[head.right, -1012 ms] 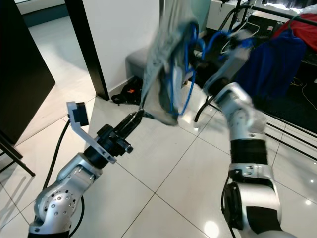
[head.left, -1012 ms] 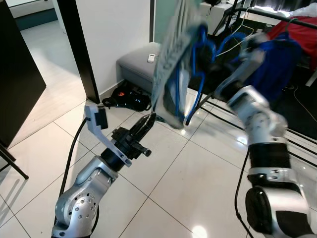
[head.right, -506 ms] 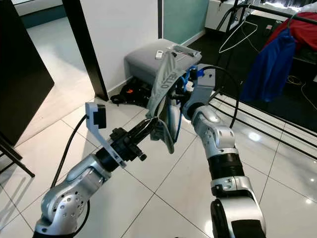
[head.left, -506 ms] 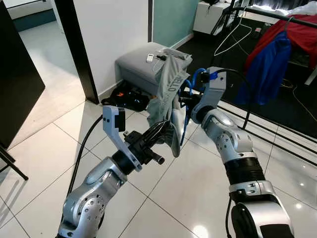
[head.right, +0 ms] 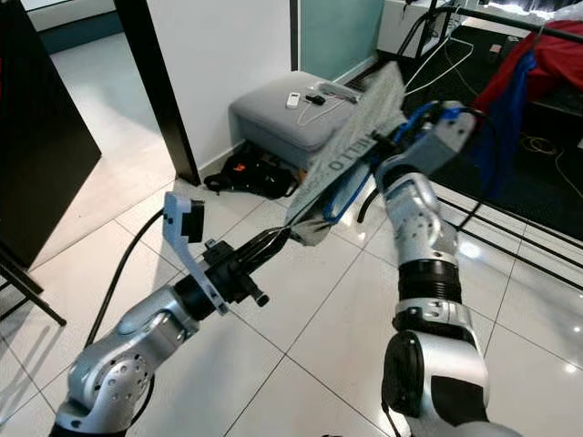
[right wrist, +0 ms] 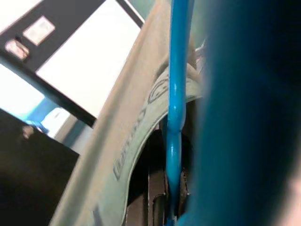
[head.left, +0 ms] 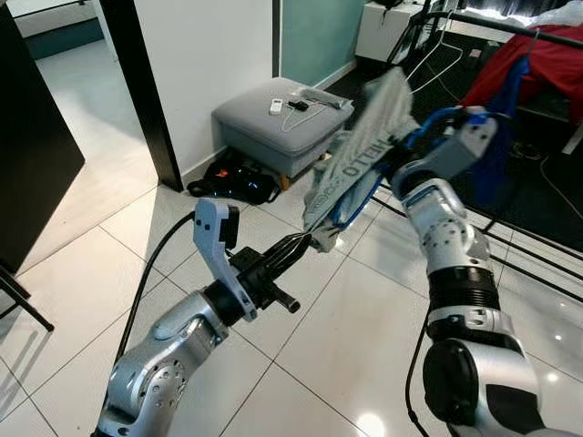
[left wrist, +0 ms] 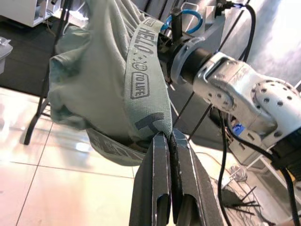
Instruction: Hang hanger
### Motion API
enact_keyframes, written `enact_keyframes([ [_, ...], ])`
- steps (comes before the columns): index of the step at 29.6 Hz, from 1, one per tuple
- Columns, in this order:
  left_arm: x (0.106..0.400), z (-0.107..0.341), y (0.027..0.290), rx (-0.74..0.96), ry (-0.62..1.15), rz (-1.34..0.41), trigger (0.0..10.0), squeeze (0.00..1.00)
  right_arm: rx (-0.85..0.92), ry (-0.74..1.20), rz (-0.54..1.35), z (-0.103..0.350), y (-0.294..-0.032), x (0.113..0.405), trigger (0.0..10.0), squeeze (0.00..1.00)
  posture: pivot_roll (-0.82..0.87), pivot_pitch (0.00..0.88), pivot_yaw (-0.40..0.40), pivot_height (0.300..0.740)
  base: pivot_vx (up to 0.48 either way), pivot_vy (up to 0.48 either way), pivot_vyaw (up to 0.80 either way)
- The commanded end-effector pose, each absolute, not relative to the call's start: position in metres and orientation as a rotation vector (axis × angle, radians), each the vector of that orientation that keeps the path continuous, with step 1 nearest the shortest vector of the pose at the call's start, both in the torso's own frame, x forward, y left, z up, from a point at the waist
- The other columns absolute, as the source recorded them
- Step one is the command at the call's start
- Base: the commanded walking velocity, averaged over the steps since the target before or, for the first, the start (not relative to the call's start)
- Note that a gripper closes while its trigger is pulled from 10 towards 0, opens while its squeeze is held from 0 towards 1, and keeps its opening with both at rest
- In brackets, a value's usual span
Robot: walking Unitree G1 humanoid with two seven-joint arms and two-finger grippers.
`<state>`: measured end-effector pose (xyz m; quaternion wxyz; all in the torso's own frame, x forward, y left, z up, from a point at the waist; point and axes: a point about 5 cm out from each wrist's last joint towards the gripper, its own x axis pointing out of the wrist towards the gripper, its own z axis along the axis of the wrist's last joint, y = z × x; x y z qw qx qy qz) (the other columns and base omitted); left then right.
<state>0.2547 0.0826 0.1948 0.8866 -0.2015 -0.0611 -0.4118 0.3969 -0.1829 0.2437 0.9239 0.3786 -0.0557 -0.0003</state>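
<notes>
A grey-green garment (head.left: 364, 155) printed "HELLO" hangs on a blue hanger (head.left: 349, 206) and is stretched slantwise between my two arms. My left gripper (head.left: 310, 239) is shut on the garment's lower hem; the left wrist view shows its fingers (left wrist: 160, 155) pinching the cloth (left wrist: 113, 70). My right gripper (head.left: 401, 157) is at the garment's upper end, shut on the blue hanger, whose wire (right wrist: 176, 94) runs along its fingers. The black clothes rack (head.left: 510, 27) stands behind at the right.
On the rack hang a red garment (head.left: 547, 64), a blue garment (head.left: 503, 137) and a white wire hanger (head.left: 428, 56). A grey ottoman (head.left: 269, 118) with small items stands by the wall, a black bag (head.left: 232, 182) beside it. A black post (head.left: 137, 91) rises at the left.
My right arm has swung the hanger and garment down and to the right, toward the rack. The garment is now pulled taut; my left gripper keeps hold of the hem.
</notes>
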Motion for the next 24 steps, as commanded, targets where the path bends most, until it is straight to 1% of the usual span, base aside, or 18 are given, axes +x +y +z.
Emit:
enact_keyframes([
  [1,0.251,0.191,0.077,-0.370,-0.105,-0.888,0.0,0.00,0.851,-0.125,-0.014,0.244,-0.182,0.399,10.0,0.00,-0.04,0.108,-0.007,0.740,0.000,0.000,0.00],
  [7,0.246,0.190,0.063,-0.356,-0.097,-0.929,0.0,0.00,0.864,-0.142,-0.037,0.244,-0.181,0.399,10.0,0.00,-0.04,0.110,-0.006,0.740,0.000,0.000,0.00],
  [9,0.245,0.193,0.051,-0.363,-0.109,-0.955,0.0,0.00,0.848,-0.144,-0.051,0.243,-0.178,0.399,10.0,0.00,-0.04,0.113,-0.011,0.740,0.000,0.000,0.00],
  [10,0.245,0.193,0.051,-0.363,-0.109,-0.955,0.0,0.00,0.848,-0.144,-0.051,0.243,-0.178,0.399,10.0,0.00,-0.04,0.113,-0.011,0.740,0.000,0.000,0.00],
  [11,0.247,0.199,0.036,-0.377,-0.130,-0.990,0.0,0.00,0.855,-0.146,-0.058,0.243,-0.175,0.400,10.0,0.00,-0.03,0.112,-0.015,0.740,0.000,0.000,0.00],
  [14,0.247,0.201,0.030,-0.373,-0.137,-1.005,0.0,0.00,0.866,-0.145,-0.061,0.243,-0.175,0.401,10.0,0.00,-0.03,0.112,-0.019,0.740,0.000,0.000,0.00],
  [15,0.248,0.205,0.017,-0.365,-0.144,-1.030,0.0,0.00,0.892,-0.139,-0.068,0.244,-0.173,0.402,10.0,0.00,-0.03,0.111,-0.018,0.740,0.000,0.000,0.00],
  [16,0.248,0.205,0.017,-0.365,-0.144,-1.030,0.0,0.00,0.892,-0.139,-0.068,0.244,-0.173,0.402,10.0,0.00,-0.03,0.111,-0.018,0.740,0.000,0.000,0.00],
  [17,0.249,0.206,0.012,-0.364,-0.146,-1.032,0.0,0.00,0.878,-0.137,-0.058,0.244,-0.169,0.402,10.0,0.00,-0.04,0.109,-0.021,0.740,0.000,0.000,0.00],
  [18,0.251,0.207,0.007,-0.359,-0.152,-1.031,0.0,0.00,0.812,-0.108,-0.025,0.242,-0.161,0.403,10.0,0.00,-0.04,0.111,-0.023,0.740,0.000,0.000,0.00],
  [19,0.251,0.207,0.007,-0.359,-0.152,-1.031,0.0,0.00,0.812,-0.108,-0.025,0.242,-0.161,0.403,10.0,0.00,-0.04,0.111,-0.023,0.740,0.000,0.000,0.00],
  [22,0.255,0.211,0.008,-0.368,-0.171,-1.013,0.0,0.00,0.699,-0.061,0.021,0.233,-0.146,0.401,10.0,0.00,-0.05,0.111,-0.024,0.740,0.000,0.000,0.00],
  [24,0.255,0.211,0.008,-0.368,-0.171,-1.013,0.0,0.00,0.699,-0.061,0.021,0.233,-0.146,0.401,10.0,0.00,-0.05,0.111,-0.024,0.740,0.000,0.000,0.00],
])
